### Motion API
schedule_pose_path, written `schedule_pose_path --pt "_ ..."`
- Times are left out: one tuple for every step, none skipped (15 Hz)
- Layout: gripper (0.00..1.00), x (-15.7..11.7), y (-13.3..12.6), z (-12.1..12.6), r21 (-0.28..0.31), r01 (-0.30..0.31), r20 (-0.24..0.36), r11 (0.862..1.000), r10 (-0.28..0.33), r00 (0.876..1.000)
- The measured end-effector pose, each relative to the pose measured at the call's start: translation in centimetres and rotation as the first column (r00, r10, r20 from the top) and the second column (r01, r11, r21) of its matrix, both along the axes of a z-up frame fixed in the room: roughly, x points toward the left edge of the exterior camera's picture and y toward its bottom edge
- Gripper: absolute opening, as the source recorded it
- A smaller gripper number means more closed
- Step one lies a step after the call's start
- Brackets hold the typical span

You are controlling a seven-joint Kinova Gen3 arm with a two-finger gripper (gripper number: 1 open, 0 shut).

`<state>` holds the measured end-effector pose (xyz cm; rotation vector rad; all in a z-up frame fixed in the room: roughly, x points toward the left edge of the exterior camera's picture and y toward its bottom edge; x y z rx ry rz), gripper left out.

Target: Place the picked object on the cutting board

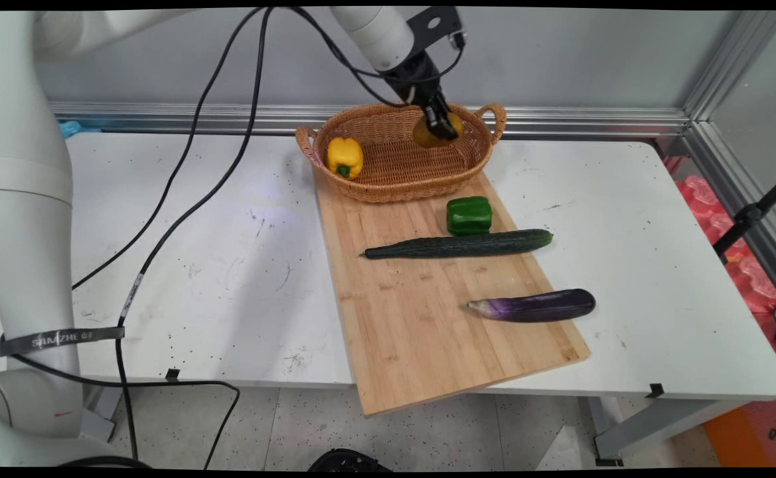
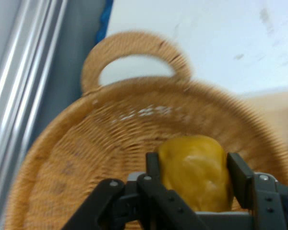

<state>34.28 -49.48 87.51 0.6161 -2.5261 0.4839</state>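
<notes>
My gripper (image 1: 442,127) hangs over the right half of the wicker basket (image 1: 388,179), shut on a brownish-yellow rounded potato (image 1: 427,136). In the hand view the potato (image 2: 197,172) sits squeezed between the two black fingers (image 2: 152,167) of the gripper (image 2: 196,177), with the basket's woven floor (image 2: 101,153) and one handle (image 2: 134,52) behind it. A yellow bell pepper (image 1: 344,157) lies in the basket's left end.
The basket stands at the far end of a wooden cutting board (image 1: 427,299). On the board lie a green bell pepper (image 1: 468,215), a long cucumber (image 1: 457,244) and a purple eggplant (image 1: 534,306). Black cables (image 1: 182,179) hang across the white table (image 1: 195,265) on the left.
</notes>
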Motion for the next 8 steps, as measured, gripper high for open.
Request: schedule_pose_path --pt "0.00 -0.6 0.7 0.7 0.016 -0.001 -0.018 1.000 0.001 1.000" --pt "0.00 -1.2 1.4 1.2 0.030 -0.001 -0.033 1.000 0.002 0.999" --pt "0.00 -1.8 2.1 1.8 0.048 0.000 -0.049 0.999 0.002 0.999" --pt "0.00 -2.3 2.8 2.2 0.063 0.001 -0.062 0.998 0.003 0.998" --pt "0.00 -2.8 3.6 2.7 0.080 0.004 -0.076 0.997 0.002 0.997" --pt "0.00 -3.3 4.4 3.1 0.098 0.008 -0.089 0.995 0.001 0.996" --pt "0.00 -3.7 5.2 3.4 0.116 0.011 -0.100 0.993 0.000 0.995" --pt "0.00 -4.0 5.8 3.6 0.129 0.014 -0.108 0.992 0.000 0.994"
